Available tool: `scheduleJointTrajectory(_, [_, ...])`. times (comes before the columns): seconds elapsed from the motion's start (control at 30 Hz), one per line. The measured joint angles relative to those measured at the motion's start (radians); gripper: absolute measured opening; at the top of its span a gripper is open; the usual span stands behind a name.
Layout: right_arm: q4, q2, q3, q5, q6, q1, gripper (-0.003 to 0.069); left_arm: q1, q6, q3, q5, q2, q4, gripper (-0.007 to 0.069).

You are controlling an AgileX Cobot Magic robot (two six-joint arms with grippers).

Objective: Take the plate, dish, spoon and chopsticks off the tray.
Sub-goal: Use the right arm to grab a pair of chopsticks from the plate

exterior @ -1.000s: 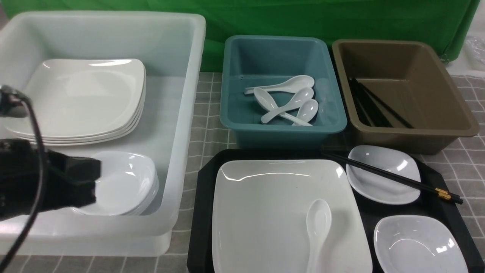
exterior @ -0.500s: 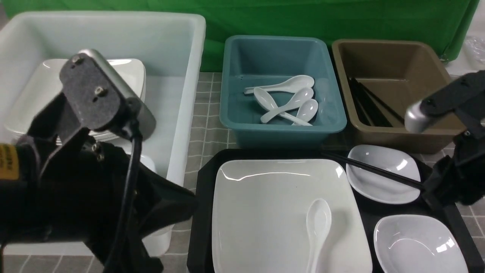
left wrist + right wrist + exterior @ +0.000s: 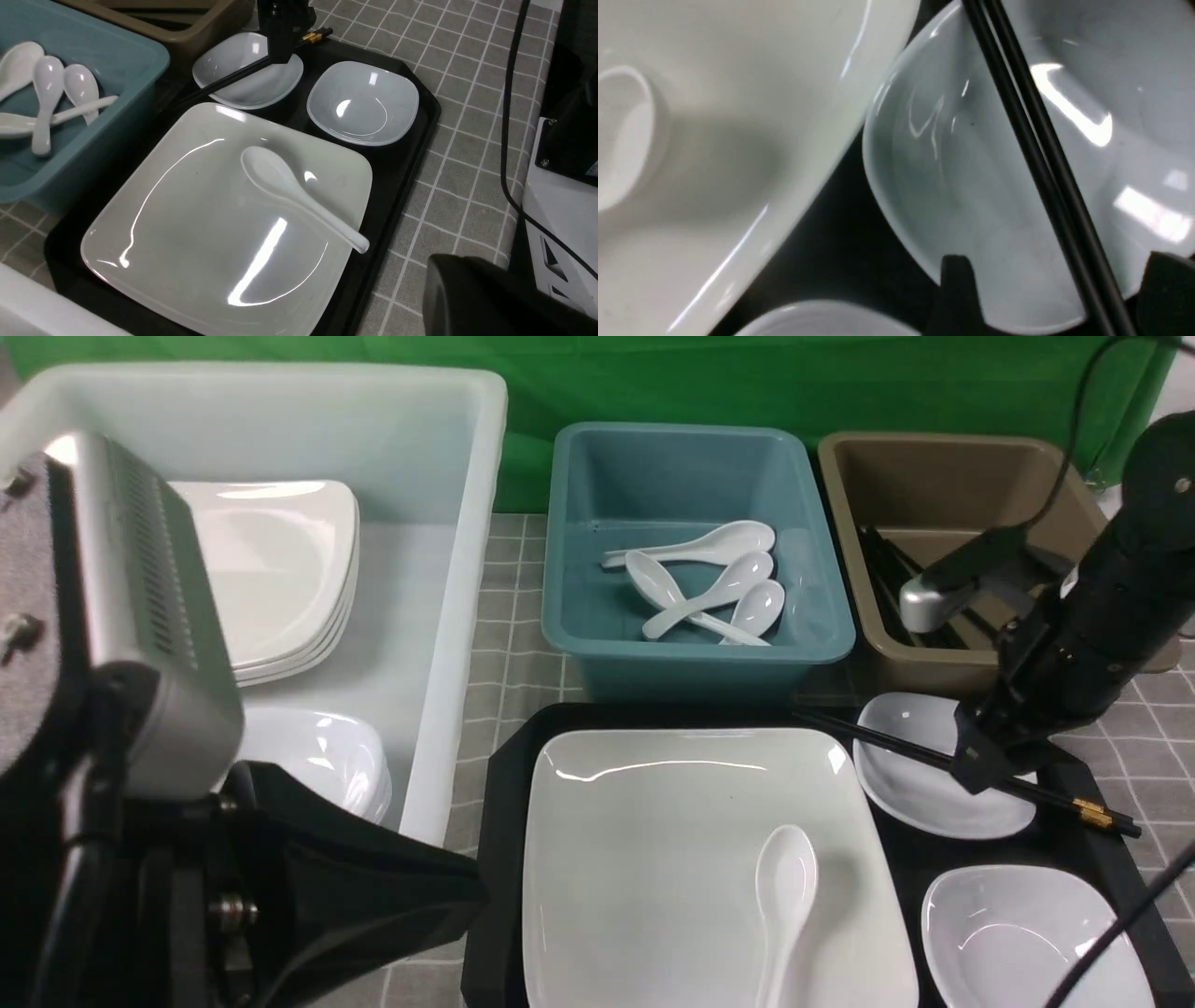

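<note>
- Right jaws are hanging open, straddling the chopsticks [image 3: 896, 747] near mid-length, not pinching yet.
- Chopsticks, thin black sticks, are bridging a small glossy dish [image 3: 920, 798] rim to rim, probably leaving clearance underneath for a grip.
- Left jaws are hovering beside the tray [image 3: 499, 821]; can't tell their gap.
- Spoon [image 3: 784, 877] is lying bowl-up on the slick square plate [image 3: 653, 859], both sitting on the black tray.
</note>
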Motion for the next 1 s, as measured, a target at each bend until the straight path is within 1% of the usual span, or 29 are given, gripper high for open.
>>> scheduleJointTrajectory(0.23, [0.002, 0.095, -0.003, -0.058, -0.026, 0.0, 0.0519, -0.001, 0.0, 0.0, -0.001, 0.0, 0.001, 0.0008])
scheduleJointTrajectory(0.33, [0.002, 0.113, -0.003, -0.064, -0.029, 0.0, 0.05, -0.001, -0.001, 0.0, -0.001, 0.0, 0.001, 0.0008])
scheduleJointTrajectory(0.37, [0.002, 0.119, -0.003, -0.066, -0.029, 0.0, 0.0466, -0.001, -0.004, 0.0, -0.001, 0.0, 0.001, 0.0008])
scheduleJointTrajectory(0.4, [0.002, 0.121, -0.003, -0.066, -0.029, 0.0, 0.0461, -0.001, -0.004, 0.0, -0.001, 0.0, 0.001, 0.0008])
scheduleJointTrajectory(0.43, [0.002, 0.124, -0.003, -0.066, -0.034, 0.0, 0.0402, -0.001, -0.006, 0.0, -0.001, 0.0, 0.001, 0.0008])
scheduleJointTrajectory(0.47, [0.002, 0.124, -0.003, -0.065, -0.039, 0.0, 0.037, -0.001, -0.007, 0.0, -0.001, 0.0, 0.001, 0.0008])
scheduleJointTrajectory(0.5, [0.002, 0.124, -0.003, -0.063, -0.047, 0.0, 0.032, -0.001, -0.007, 0.0, -0.001, 0.0, 0.001, 0.0008])
scheduleJointTrajectory(0.57, [0.002, 0.124, -0.004, -0.056, -0.059, 0.0, 0.0257, -0.001, -0.007, 0.0, -0.001, 0.0, 0.001, 0.0008])
scheduleJointTrajectory(0.63, [0.002, 0.124, -0.004, -0.038, -0.087, 0.0, 0.0179, -0.001, -0.008, 0.0, -0.001, 0.0, 0.001, 0.0008])
scheduleJointTrajectory(0.7, [0.002, 0.124, -0.004, -0.022, -0.114, 0.0, 0.0143, -0.001, -0.008, 0.0, -0.001, 0.0, 0.001, 0.0008])
scheduleJointTrajectory(1.0, [0.002, 0.063, -0.005, 0.089, -0.208, 0.011, 0.0139, -0.001, -0.007, 0.0, -0.005, 0.0, 0.001, 0.0008])
